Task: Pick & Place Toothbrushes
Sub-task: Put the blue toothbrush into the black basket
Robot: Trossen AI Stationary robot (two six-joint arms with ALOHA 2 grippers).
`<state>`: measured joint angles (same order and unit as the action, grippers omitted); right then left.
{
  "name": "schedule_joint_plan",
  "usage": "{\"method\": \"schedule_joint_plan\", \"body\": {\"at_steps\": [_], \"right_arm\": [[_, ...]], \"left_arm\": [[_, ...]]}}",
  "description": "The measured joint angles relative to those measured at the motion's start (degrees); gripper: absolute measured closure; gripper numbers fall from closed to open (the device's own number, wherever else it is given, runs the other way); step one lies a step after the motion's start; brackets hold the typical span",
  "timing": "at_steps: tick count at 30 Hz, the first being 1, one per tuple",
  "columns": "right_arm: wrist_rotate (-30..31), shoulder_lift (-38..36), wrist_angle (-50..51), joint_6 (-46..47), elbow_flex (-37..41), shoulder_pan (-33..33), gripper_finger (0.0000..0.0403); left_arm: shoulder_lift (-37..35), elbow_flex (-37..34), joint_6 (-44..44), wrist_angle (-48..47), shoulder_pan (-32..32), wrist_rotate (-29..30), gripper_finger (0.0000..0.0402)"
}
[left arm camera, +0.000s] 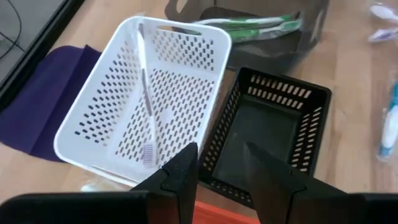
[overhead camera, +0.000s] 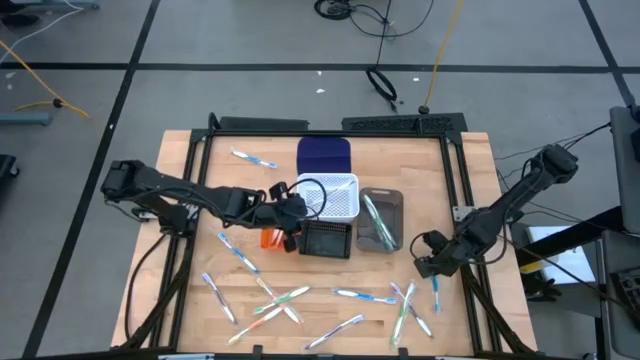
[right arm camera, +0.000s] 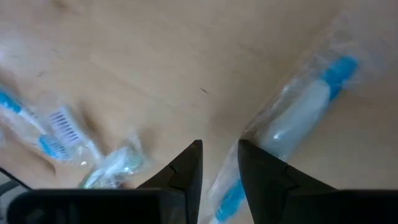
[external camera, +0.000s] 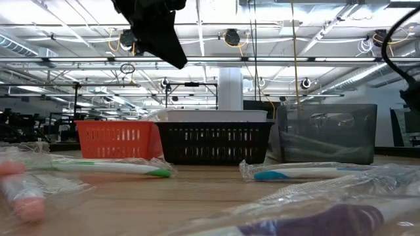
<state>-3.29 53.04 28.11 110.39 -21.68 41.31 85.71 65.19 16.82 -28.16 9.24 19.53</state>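
Observation:
Several wrapped toothbrushes (overhead camera: 350,295) lie scattered on the near half of the wooden table. One toothbrush (left arm camera: 146,99) lies in the white bin (left arm camera: 186,46), and green ones (left arm camera: 249,25) lie in the grey bin (overhead camera: 381,218). The black bin (left arm camera: 267,124) holds nothing. My left gripper (left arm camera: 221,152) hangs open above the orange bin (overhead camera: 272,238) and the black bin's edge, with nothing between its fingers. My right gripper (right arm camera: 219,146) stands open low over the table at the right, its right finger over a wrapped blue toothbrush (right arm camera: 298,112).
A dark purple sheet (overhead camera: 324,155) lies behind the white bin. A lone toothbrush (overhead camera: 253,158) lies at the far left. A black frame (overhead camera: 330,125) runs round the table. In the low view, wrapped toothbrushes (external camera: 105,167) lie in front of the bins.

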Motion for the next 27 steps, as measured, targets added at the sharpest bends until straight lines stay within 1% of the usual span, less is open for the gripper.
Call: {"method": "schedule_joint_plan", "body": {"at_steps": [3, 8, 12, 15, 21, 24, 27], "right_arm": [[-1.17, -0.17, -3.16, 0.48, 2.23, 0.03, 0.0310], [-1.05, -0.16, -5.43, 0.19, 2.62, 0.03, 0.0310], [-1.52, -0.13, -4.74, -1.18, 1.19, 0.05, 0.0310], [-2.63, -0.31, -3.72, -0.35, 0.73, 0.05, 0.0310], [-2.45, -0.51, -4.52, -0.04, 0.60, 0.05, 0.0310], [-0.98, -0.51, -4.50, -1.89, -2.07, 0.05, 0.0312], [-0.37, -0.51, 0.69, -3.54, -6.71, 0.51, 0.0325]], "left_arm": [[0.00, 0.00, -0.35, 1.18, 0.82, 0.01, 0.0275], [0.00, 0.00, -0.59, 2.17, 1.89, 0.02, 0.0275], [0.00, 0.00, -1.51, 2.88, 2.14, 0.04, 0.0275], [0.00, 0.00, -1.46, 3.40, 2.14, 0.05, 0.0275], [0.00, 0.00, -1.46, 4.30, 2.27, 0.04, 0.0275], [0.00, 0.00, -1.54, 4.37, 2.50, 0.04, 0.0275], [0.00, 0.00, -1.46, 4.30, 2.51, 0.04, 0.0275]]}}
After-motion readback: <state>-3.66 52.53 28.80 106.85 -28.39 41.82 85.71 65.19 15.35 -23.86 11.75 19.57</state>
